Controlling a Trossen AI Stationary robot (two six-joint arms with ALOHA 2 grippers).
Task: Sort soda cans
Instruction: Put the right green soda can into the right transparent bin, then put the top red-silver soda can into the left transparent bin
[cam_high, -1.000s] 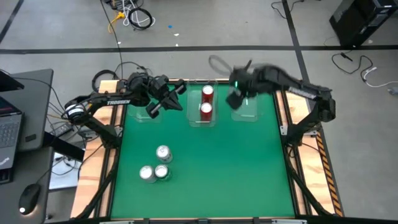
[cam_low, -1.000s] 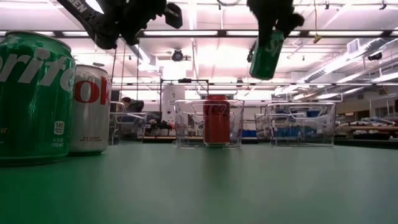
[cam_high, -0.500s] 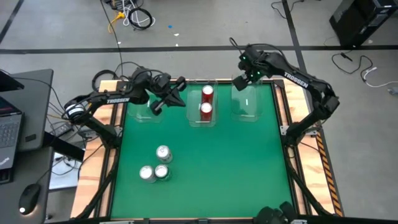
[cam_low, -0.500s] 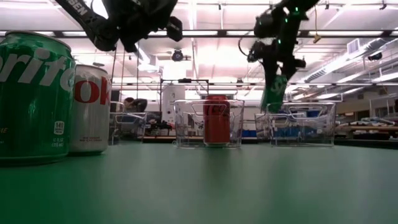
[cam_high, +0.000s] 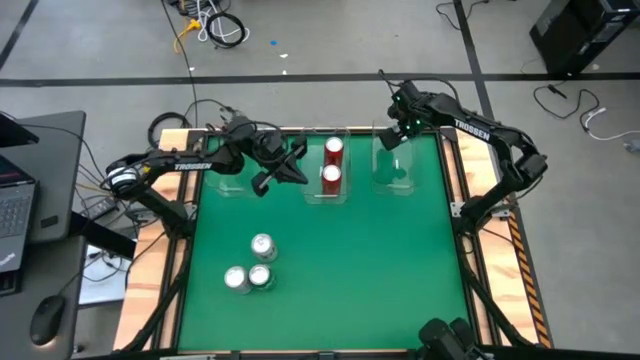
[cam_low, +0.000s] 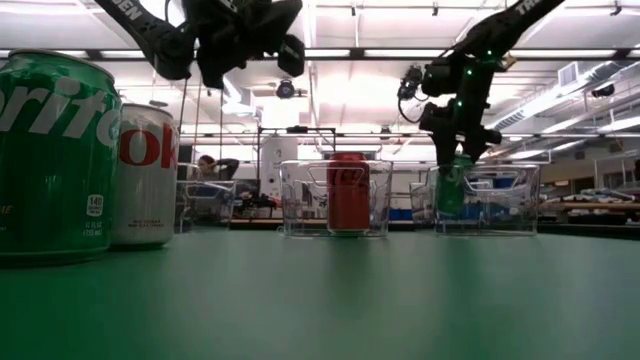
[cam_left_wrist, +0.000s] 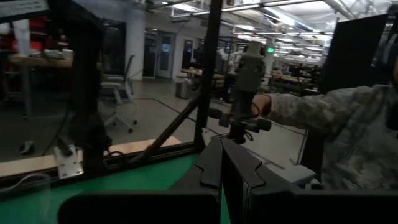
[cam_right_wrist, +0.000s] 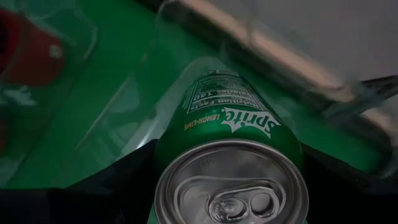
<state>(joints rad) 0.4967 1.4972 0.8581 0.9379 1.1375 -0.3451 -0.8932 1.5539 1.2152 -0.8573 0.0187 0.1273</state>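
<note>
My right gripper (cam_high: 402, 138) hangs over the right clear bin (cam_high: 396, 176) at the table's far edge, shut on a green soda can (cam_low: 450, 192) that stands inside the bin's walls (cam_low: 500, 200). Two red cans (cam_high: 332, 164) stand in the middle bin (cam_low: 300, 200). One green can (cam_low: 55, 155) and two silver cans (cam_high: 262, 246) stand upright on the green mat near the left. My left gripper (cam_high: 280, 170) hovers above the table between the left bin (cam_high: 228, 178) and the middle bin, shut and holding nothing. My right gripper (cam_right_wrist: 230, 180) pinches the green can's upper side wall (cam_right_wrist: 186, 124), just below its silver top (cam_right_wrist: 231, 186), one finger on each side. The fingers (cam_low: 458, 135) come from above, pointing down. The can hangs nearly upright inside the right bin; whether its base touches the bin floor I cannot tell.
Three clear bins stand in a row along the far edge. The wide green mat (cam_high: 370, 270) between the bins and the near edge carries only the three cans at the left. A person's camouflage sleeve (cam_left_wrist: 348, 137) shows in the left wrist view, beyond the table.
My right gripper has swung toward the far edge and come down, carrying the green can from high above the table into the right bin; the can has gone from tilted to nearly upright. My left gripper has drifted right, toward the middle bin.
</note>
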